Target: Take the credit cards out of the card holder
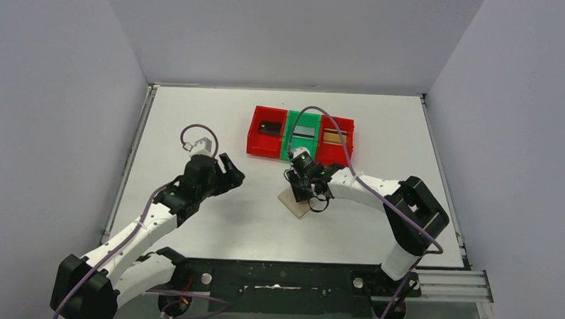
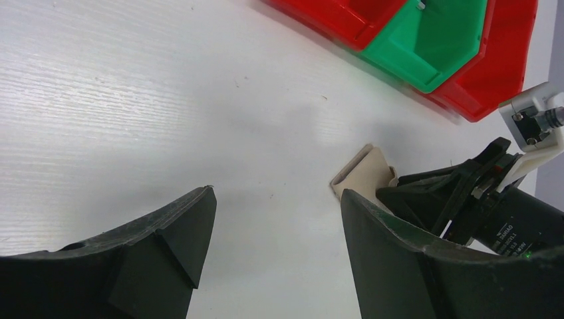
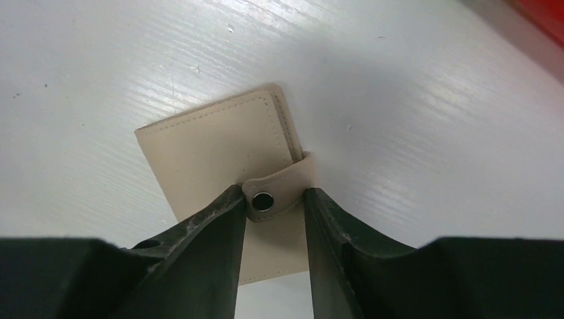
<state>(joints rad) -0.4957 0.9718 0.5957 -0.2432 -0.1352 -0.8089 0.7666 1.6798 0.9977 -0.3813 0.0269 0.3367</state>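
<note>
Item: card holder [image 3: 213,146], beige, closed, laid flat on the white table [image 3: 412,119], on the near side of the row of red and green bins [image 1: 302,134]. Directly above it the right gripper [image 3: 274,198] is set, jaws narrowed to either side of the snap tab [image 3: 292,174]; a firm pinch cannot be confirmed. Well left of the card holder the left gripper [image 2: 278,196] is held spread and empty.

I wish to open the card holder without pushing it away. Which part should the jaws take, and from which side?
Take the snap tab, from above, one jaw on each side of it. The card holder lies flat and closed on the table, so its cover offers nothing to pinch; only the tab loops over its edge. The right gripper straddles it so.
</note>
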